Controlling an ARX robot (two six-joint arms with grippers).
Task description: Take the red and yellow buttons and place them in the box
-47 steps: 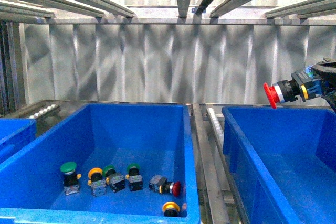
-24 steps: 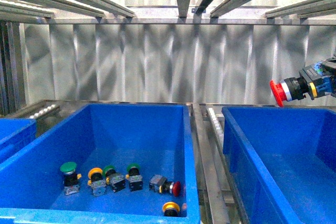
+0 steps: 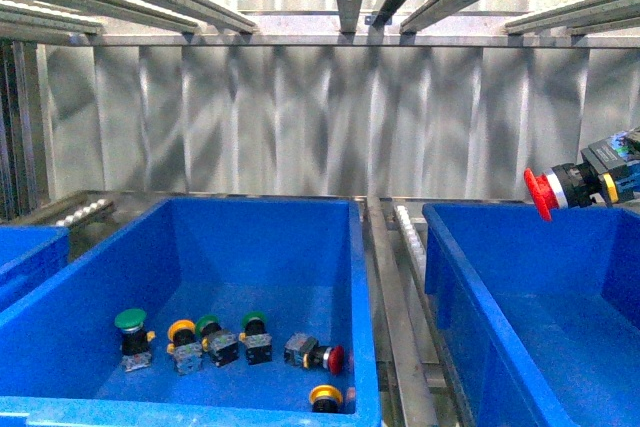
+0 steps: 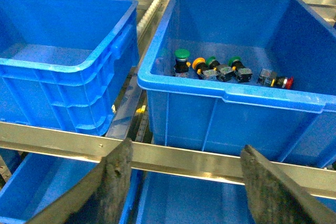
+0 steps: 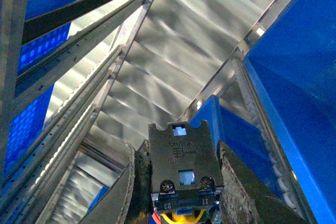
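Note:
My right gripper (image 3: 612, 177) is shut on the red button (image 3: 543, 193), whose cap points left, above the far rim of the blue box (image 3: 447, 277) at the right. In the right wrist view the button's black body (image 5: 181, 156) sits clamped between the pads of the right gripper (image 5: 180, 150). Another red button (image 3: 335, 357) and two yellow buttons (image 3: 182, 330) (image 3: 326, 397) lie in the middle blue crate (image 3: 365, 347) among green-capped ones. My left gripper (image 4: 184, 153) is open and holds nothing, in front of that crate (image 4: 231, 95), and is out of the front view.
A third blue crate (image 4: 79, 66) stands left of the middle one. A metal rail (image 4: 184, 160) crosses just beyond my left fingers, with more blue bins below it. Roller tracks (image 3: 410, 237) run between the crates, and a corrugated metal wall (image 3: 300, 117) closes the back.
My right gripper has carried the red button further to the right, above the right-hand box. The buttons in the middle crate have not moved.

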